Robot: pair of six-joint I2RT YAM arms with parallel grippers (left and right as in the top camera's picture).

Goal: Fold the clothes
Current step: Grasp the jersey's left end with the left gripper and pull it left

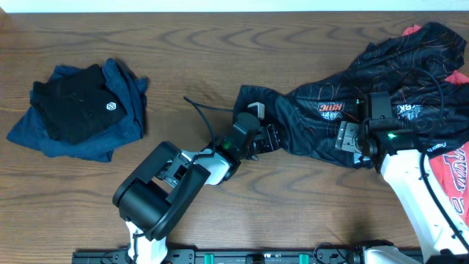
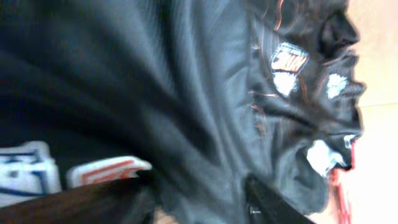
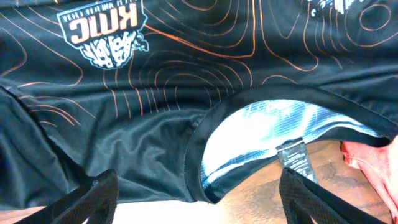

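Note:
The black jersey (image 1: 308, 126) with orange contour lines lies crumpled from the table's middle to the far right corner. My left gripper (image 1: 258, 139) sits at its left end. In the left wrist view, dark jersey fabric (image 2: 205, 93) fills the gap of the left gripper (image 2: 199, 208), whose fingers are still closing on it. My right gripper (image 1: 350, 138) hovers over the neck area. In the right wrist view the right gripper (image 3: 199, 205) stands open, its fingers on either side of the collar (image 3: 199, 143) and neck label (image 3: 295, 158), with the jersey (image 3: 155, 93) spread beyond them.
A pile of a blue and a black shirt (image 1: 80, 110) rests at the far left. A red garment (image 1: 448, 172) lies at the right edge, beside the right arm. A thin black cable (image 1: 201, 114) loops near the left gripper. Bare wooden table (image 1: 220, 44) runs along the back.

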